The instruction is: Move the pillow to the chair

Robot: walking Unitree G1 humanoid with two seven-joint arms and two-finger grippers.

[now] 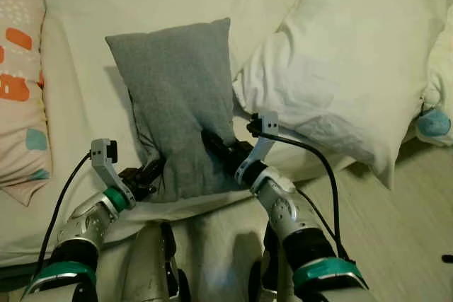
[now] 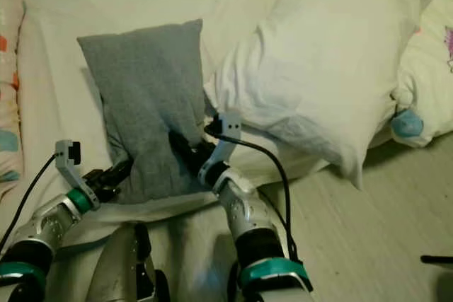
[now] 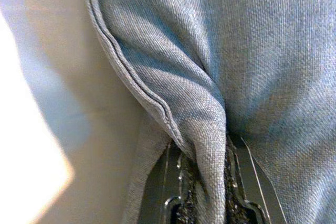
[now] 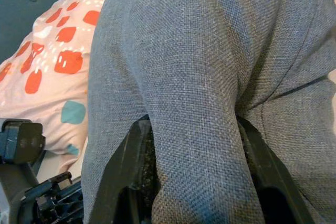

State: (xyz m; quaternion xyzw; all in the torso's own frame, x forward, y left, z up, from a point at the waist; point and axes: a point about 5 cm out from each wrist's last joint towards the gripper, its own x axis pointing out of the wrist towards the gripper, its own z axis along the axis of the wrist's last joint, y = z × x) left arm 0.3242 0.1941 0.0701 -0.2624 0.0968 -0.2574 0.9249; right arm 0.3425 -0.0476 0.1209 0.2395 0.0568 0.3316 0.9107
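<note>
A grey fabric pillow stands tilted on the white bed, leaning back toward the bedding. My left gripper is shut on the pillow's lower left edge; in the left wrist view a fold of grey cloth is pinched between its fingers. My right gripper is shut on the pillow's lower right side. In the right wrist view a thick fold of the pillow sits between the two black fingers.
A large white pillow lies right of the grey one, touching it. A pink pillow with orange and teal patches lies at the far left. Wooden floor runs along the bed's front side. A blue and white soft item sits at the right edge.
</note>
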